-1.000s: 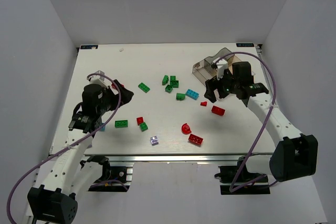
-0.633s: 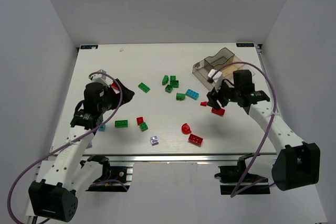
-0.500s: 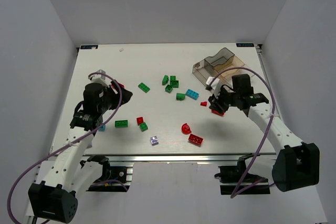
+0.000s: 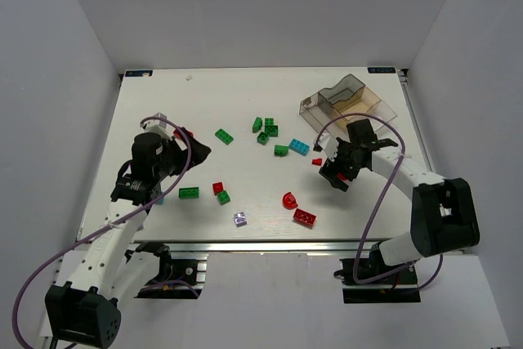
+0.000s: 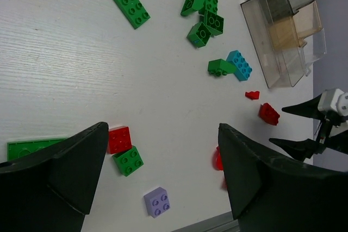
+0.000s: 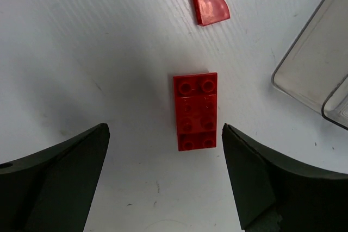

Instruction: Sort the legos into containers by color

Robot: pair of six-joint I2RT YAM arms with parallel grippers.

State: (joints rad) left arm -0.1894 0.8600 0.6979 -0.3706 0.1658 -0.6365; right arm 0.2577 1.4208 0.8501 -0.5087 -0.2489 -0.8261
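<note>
"Tray (image 4: 335,91), where?"
"Upper right of the worktop (image 4: 204,104); legos (image 4: 223,136) scattered mid-frame."
"Claws?"
"Left claw (image 5: 162,134) spread apart, empty. Right claw (image 6: 165,131) apart too, a red brick (image 6: 195,111) lying between its fingers, touching neither."

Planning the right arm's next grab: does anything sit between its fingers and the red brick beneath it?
Nothing visible does. The right gripper hangs open over the red brick, with only bare table beside it. The small red piece and the tray corner lie clear of it.
</note>
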